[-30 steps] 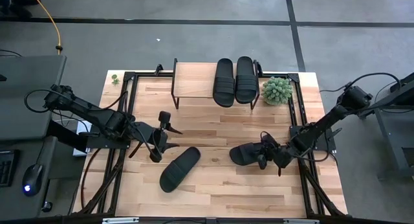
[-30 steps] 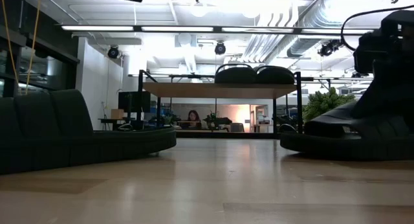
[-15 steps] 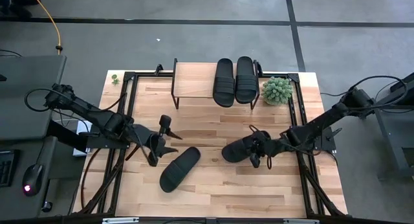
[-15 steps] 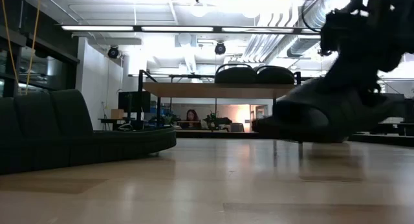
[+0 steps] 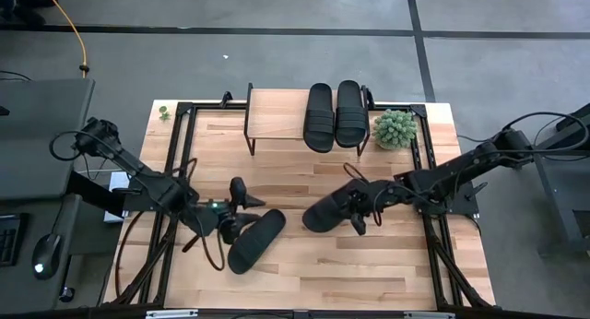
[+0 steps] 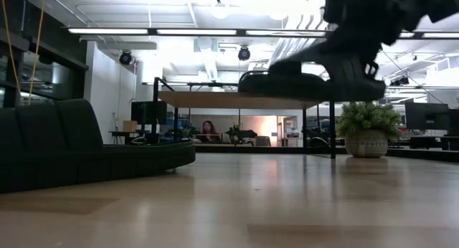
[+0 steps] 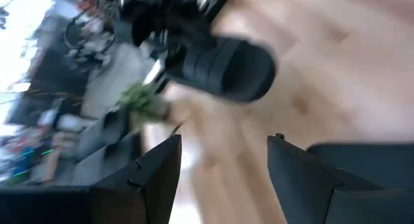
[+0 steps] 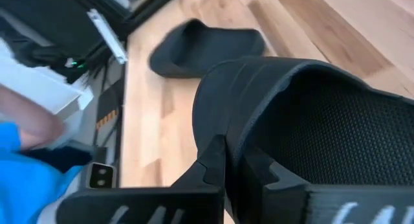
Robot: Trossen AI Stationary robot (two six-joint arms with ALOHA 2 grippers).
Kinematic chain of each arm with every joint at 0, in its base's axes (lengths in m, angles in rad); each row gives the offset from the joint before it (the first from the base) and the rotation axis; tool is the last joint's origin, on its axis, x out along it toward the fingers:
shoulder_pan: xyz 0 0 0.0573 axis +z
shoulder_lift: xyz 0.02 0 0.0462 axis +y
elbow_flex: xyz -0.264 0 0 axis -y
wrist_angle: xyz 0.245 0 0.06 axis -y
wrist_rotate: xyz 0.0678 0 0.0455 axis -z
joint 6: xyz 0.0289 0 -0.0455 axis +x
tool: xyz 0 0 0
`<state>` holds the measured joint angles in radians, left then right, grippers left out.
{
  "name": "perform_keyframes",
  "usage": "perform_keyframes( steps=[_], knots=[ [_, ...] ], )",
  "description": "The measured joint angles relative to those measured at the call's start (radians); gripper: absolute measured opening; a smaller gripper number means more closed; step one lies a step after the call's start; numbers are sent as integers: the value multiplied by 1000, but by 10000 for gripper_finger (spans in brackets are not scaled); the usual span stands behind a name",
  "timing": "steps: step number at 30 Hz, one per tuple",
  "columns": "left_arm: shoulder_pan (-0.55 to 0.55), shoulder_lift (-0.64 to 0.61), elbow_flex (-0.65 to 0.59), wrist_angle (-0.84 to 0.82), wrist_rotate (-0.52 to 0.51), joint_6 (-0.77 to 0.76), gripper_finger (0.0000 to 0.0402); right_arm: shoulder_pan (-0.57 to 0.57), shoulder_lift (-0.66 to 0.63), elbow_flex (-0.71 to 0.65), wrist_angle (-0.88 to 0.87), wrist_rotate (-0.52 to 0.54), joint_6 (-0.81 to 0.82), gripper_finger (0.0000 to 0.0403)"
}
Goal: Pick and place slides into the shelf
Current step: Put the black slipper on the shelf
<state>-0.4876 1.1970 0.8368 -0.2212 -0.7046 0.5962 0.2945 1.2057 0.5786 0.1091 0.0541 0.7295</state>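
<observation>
Two black slides (image 5: 335, 114) lie side by side, soles down, on the right half of the shelf (image 5: 277, 112) at the table's far edge. A third slide (image 5: 256, 241) lies flat on the table, left of centre. My left gripper (image 5: 241, 211) is open well above the level of that slide; in the left wrist view the slide (image 7: 362, 162) lies next to one finger. My right gripper (image 5: 362, 205) is shut on the fourth slide (image 5: 327, 211), which shows in the air in the low view (image 6: 323, 67). My right gripper pinches the fourth slide between its two fingers at the edge of the ribbed strap (image 8: 240, 136). It comes nearly level from the table's right side. The slide is lifted clear of the table, sole down and slightly tilted.
A small potted plant (image 5: 395, 128) stands right of the shelf, near the table's far right corner. Black frame rails (image 5: 181, 144) run along the table's left and right sides. Bare wood lies between the shelf and both grippers.
My right gripper has lifted its slide off the table and carried it up and toward the table's left. My left gripper has moved toward the near edge and slightly right, still well above the level of the lying slide, which has stayed in place.
</observation>
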Motion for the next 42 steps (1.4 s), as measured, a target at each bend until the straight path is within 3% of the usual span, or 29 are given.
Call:
perform_keyframes(
  steps=[9, 23, 33, 42],
  knots=[
    [-4, 74, -1, 134, -159, 117, 211, -14, 0, 89, -22, -38, -84, 0],
    [-4, 105, 1, 241, -175, 185, 211, -49, 12, 123, 2, -52, -110, 0],
    [-4, 105, 1, 260, -154, 185, 211, -121, 123, 124, 161, -171, -136, 0],
    [-4, 129, 1, 286, -115, 208, 211, -158, 270, 315, 107, -248, -229, 0]
  ],
)
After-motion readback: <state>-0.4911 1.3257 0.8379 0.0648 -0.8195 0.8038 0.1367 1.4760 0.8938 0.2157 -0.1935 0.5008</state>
